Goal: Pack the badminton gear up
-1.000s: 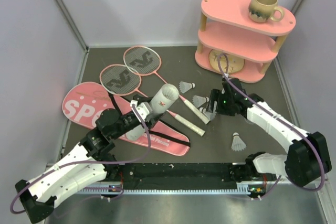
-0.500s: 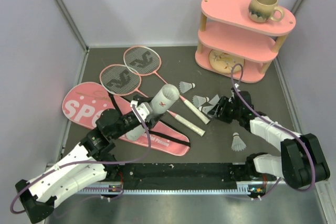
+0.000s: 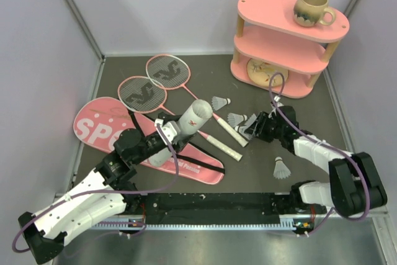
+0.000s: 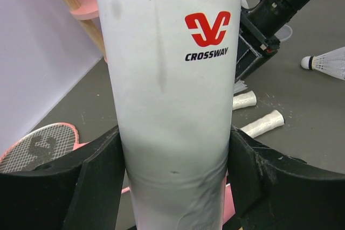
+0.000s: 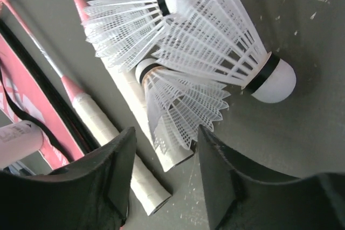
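White tube point(image 4: 172, 79) sits clamped between my left fingers point(image 4: 97, 181), tilted over the pink bag point(image 3: 99, 125), its upper end facing the shuttlecocks, ready for loading, I judge. My right fingers point(image 5: 116, 187) straddle a shuttlecock point(image 5: 178, 111) lying on the surface point(image 5: 302, 36); whether they actually pinch it, I cannot tell.
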